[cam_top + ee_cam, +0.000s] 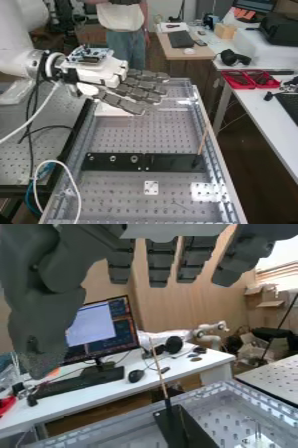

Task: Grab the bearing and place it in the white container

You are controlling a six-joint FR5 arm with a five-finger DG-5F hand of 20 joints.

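Hand (125, 103) open wide, fingers extended, empty, above white container (114, 110), partly masking it. Ring bearings (134, 158) on black plate (102, 164), probably spaced in row so fingers can pinch one without disturbing neighbours.

**Robot hand (138, 91) partly hides white object (114, 111) beyond black strip (171, 162)**

The rings (134, 159) on the black strip are too small to identify. Nearer than the strip, marks on a white square (151, 187) are indistinct. The wrist view's edge cuts off the strip.

White arm, black cables, grey robot hand (128, 91)
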